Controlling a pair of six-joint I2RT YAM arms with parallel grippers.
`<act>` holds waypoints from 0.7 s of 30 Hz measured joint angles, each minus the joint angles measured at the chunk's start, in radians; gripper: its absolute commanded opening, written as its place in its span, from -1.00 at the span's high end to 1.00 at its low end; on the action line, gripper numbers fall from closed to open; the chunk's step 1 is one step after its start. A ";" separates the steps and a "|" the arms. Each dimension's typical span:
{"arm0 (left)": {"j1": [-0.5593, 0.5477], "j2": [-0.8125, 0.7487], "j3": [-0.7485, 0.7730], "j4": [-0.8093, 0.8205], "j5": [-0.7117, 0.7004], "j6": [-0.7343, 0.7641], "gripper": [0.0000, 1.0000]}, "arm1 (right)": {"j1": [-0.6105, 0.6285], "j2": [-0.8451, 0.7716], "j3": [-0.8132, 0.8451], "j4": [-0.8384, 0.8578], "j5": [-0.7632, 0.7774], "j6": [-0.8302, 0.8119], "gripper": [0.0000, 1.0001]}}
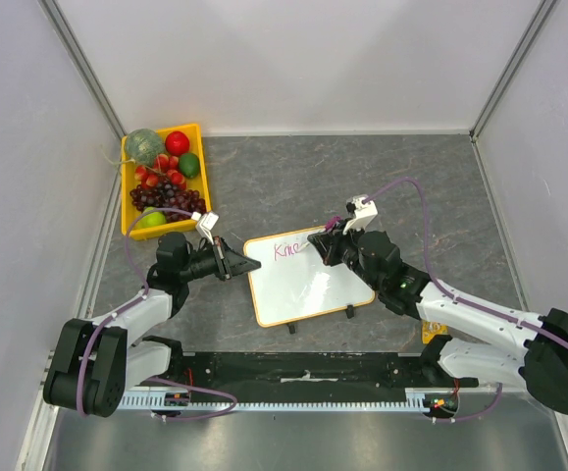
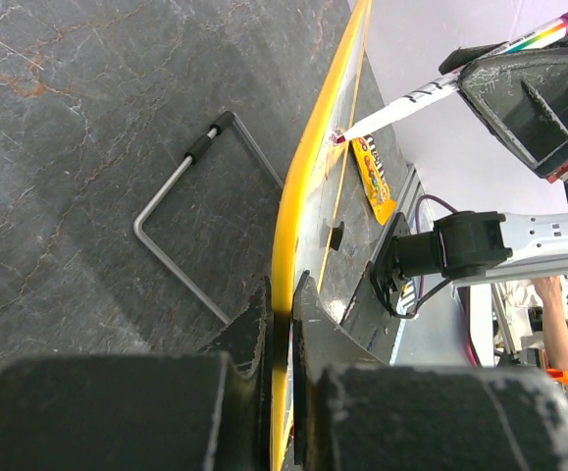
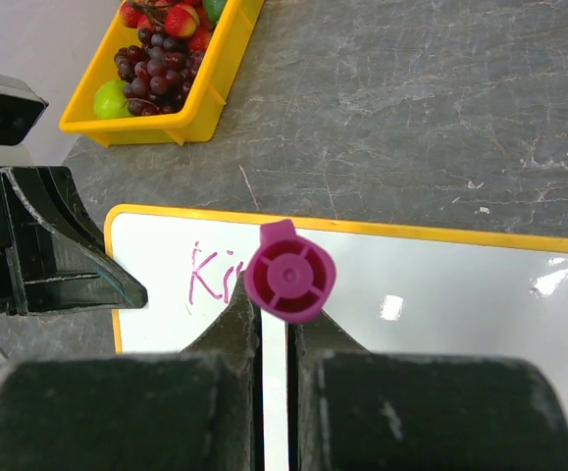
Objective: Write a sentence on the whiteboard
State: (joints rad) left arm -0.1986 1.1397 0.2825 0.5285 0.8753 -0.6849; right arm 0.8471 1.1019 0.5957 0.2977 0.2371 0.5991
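Observation:
The whiteboard (image 1: 313, 289), white with an orange-yellow frame, lies tilted in the middle of the table. My left gripper (image 1: 236, 263) is shut on its left edge; the left wrist view shows the frame (image 2: 308, 186) pinched between that gripper's (image 2: 285, 294) jaws. My right gripper (image 1: 325, 243) is shut on a magenta-capped marker (image 3: 289, 275), and the marker tip (image 2: 342, 135) touches the board. Of the sentence, only a few pink letters (image 1: 288, 250) show near the board's upper left, reading roughly "Kinc" up to the marker tip.
A yellow tray (image 1: 197, 147) of fruit stands at the back left, close behind the left arm. A bent wire stand (image 2: 180, 221) lies on the grey stone top under the board. Two black clips (image 1: 291, 327) stick out from the board's near edge. White walls close in three sides.

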 measured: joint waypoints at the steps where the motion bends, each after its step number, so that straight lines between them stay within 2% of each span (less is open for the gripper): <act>1: 0.000 0.000 0.000 0.000 0.000 0.000 0.96 | 0.000 -0.001 0.000 0.000 0.000 0.000 1.00; 21: 0.000 0.000 0.000 0.001 0.001 0.000 0.96 | 0.000 -0.021 0.008 -0.027 0.032 -0.001 1.00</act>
State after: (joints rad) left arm -0.1986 1.1397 0.2825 0.5297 0.8761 -0.6849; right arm 0.8467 1.0809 0.6041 0.2710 0.2691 0.5980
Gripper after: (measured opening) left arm 0.066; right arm 0.059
